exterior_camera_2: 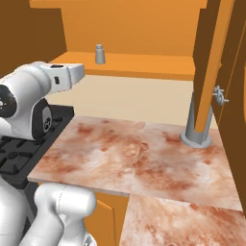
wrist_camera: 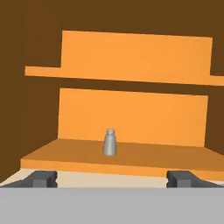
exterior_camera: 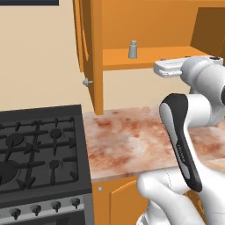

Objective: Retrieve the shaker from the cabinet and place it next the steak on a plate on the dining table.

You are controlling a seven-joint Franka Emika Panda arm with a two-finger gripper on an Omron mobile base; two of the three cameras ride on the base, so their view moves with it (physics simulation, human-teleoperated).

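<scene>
Shaker (wrist_camera: pixel 110 142) stands upright on the lower shelf of the open cabinet (exterior_camera: pixel 145 59), near the shelf's middle and well back from its front edge. In the hand view it sits just below centre, at about twelve o'clock from the gripper (wrist_camera: pixel 112 178), whose fingertips (wrist_camera: pixel 43 178) are spread wide apart with nothing between them. The hand is level with the shelf but well short of the shaker. The step in hand looks like the approach for the first pick-up; nothing has been retrieved yet. Next, the arm probably needs to advance straight into the cabinet until the fingers flank the shaker's body, then close. The open door (exterior_camera: pixel 90 52), at nine o'clock of the shelf in the left base view, must be cleared.
</scene>
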